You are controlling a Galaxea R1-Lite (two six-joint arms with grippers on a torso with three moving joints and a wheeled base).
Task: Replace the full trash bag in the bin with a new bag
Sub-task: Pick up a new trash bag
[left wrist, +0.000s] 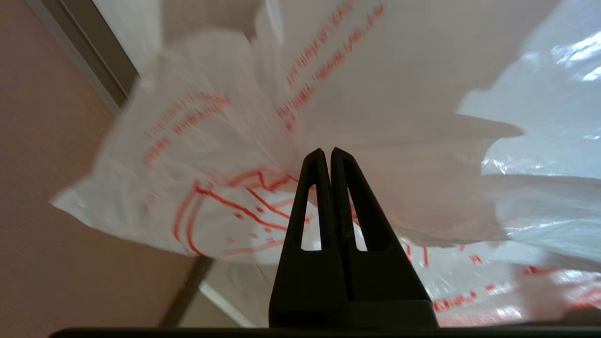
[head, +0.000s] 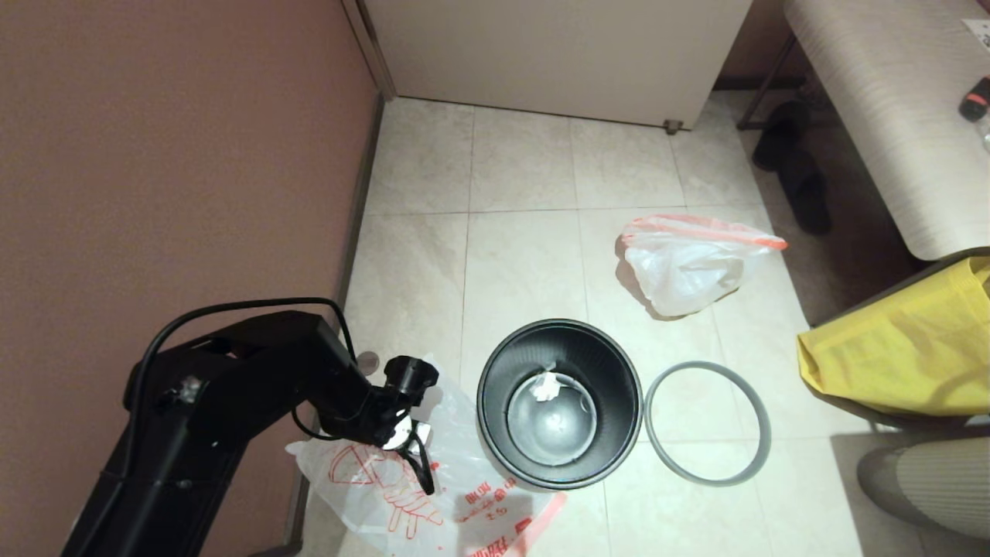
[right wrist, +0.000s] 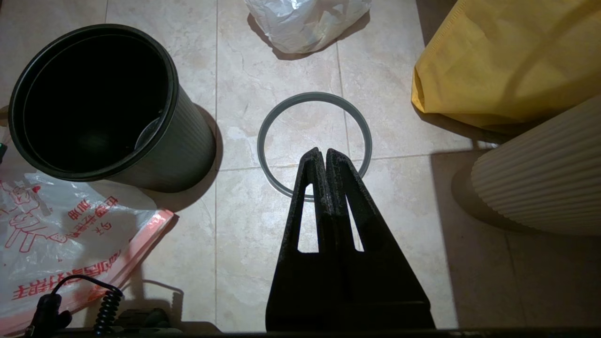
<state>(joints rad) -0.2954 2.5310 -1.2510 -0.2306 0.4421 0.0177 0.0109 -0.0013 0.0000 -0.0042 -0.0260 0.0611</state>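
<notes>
At the lower left of the head view, nearest the robot, the left gripper [left wrist: 326, 151] has its fingers pressed together on a fold of the new bag [head: 402, 483], the thin white plastic fanning out around the tips in the left wrist view; the rest of the bag, with its red cartoon and characters, lies spread on the tiled floor [head: 526, 178] along the bottom edge. The right gripper [right wrist: 321, 151] hangs with its fingers pressed together and holding nothing, over the near edge of the grey rim ring [head: 707, 423], which lies flat on the tiles at lower right of centre. Just left of the ring and apart from it, the bin [head: 559, 402] stands upright at lower centre, with a small white scrap [head: 546, 385] on its shiny bottom. Farther off, right of centre, the full trash bag [head: 688, 263] sits bunched on the floor, its orange-red band uppermost. At the right edge is a yellow fabric bag [head: 905, 348].
</notes>
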